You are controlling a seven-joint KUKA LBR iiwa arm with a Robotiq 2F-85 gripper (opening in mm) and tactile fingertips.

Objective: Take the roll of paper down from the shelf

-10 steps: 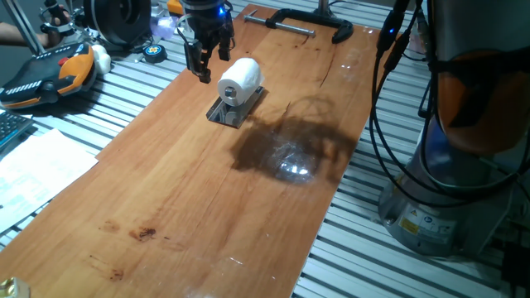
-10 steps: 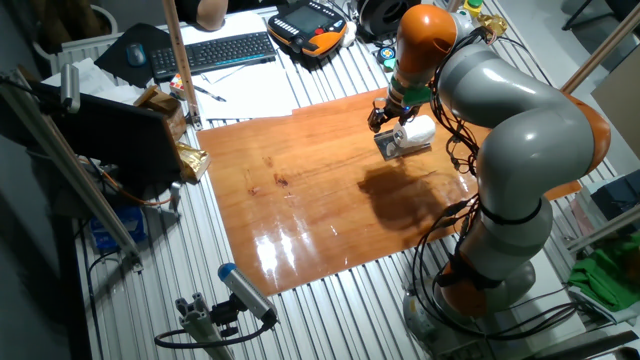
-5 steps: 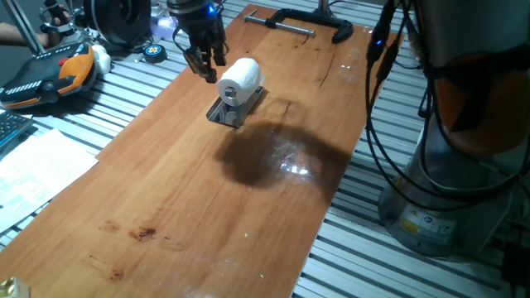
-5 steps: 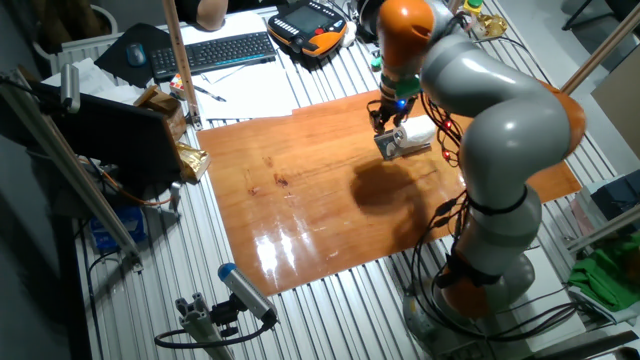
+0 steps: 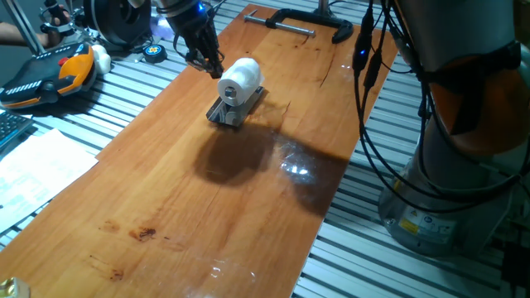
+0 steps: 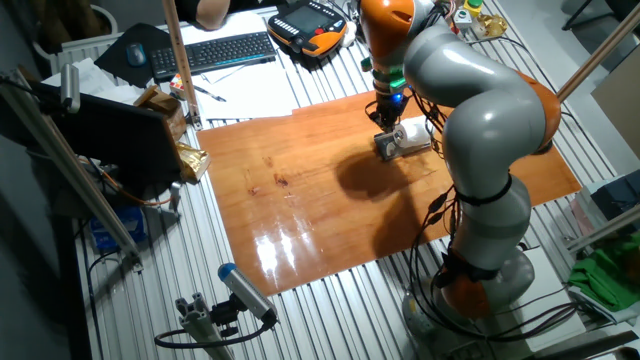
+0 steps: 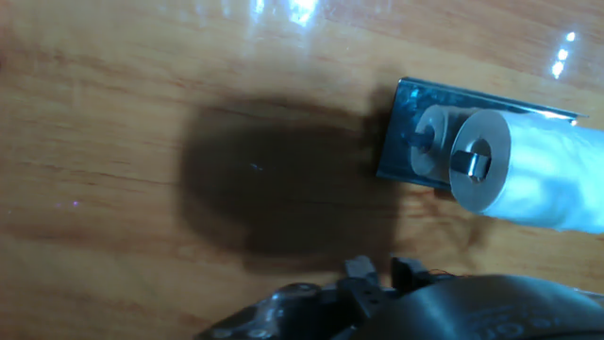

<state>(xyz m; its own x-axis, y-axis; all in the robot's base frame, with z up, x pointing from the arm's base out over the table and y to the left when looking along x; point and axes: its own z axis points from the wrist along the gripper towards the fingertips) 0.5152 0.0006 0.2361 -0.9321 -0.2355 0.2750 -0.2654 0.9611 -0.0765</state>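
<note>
The white roll of paper (image 5: 239, 79) lies on its side on the small dark grey metal shelf (image 5: 231, 113) at the far part of the wooden board. My gripper (image 5: 209, 63) hangs just left of the roll's end, close to it and apart from it, with its jaws slightly apart and empty. In the other fixed view the gripper (image 6: 386, 113) is right above the shelf (image 6: 387, 147) and roll (image 6: 414, 131). The hand view shows the roll's hollow end (image 7: 480, 159) and the shelf's end plate (image 7: 408, 142) at the right. The fingertips are visible at the bottom there.
A black clamp (image 5: 308, 25) lies at the board's far edge. An orange teach pendant (image 5: 51, 74) and white paper sheets (image 5: 33, 165) lie left of the board. A keyboard (image 6: 225, 48) sits beyond. My arm's base (image 5: 447, 207) stands to the right.
The gripper has turned in place beside the roll's end. The arm's shadow has slid left across the board. The roll and shelf have not moved.
</note>
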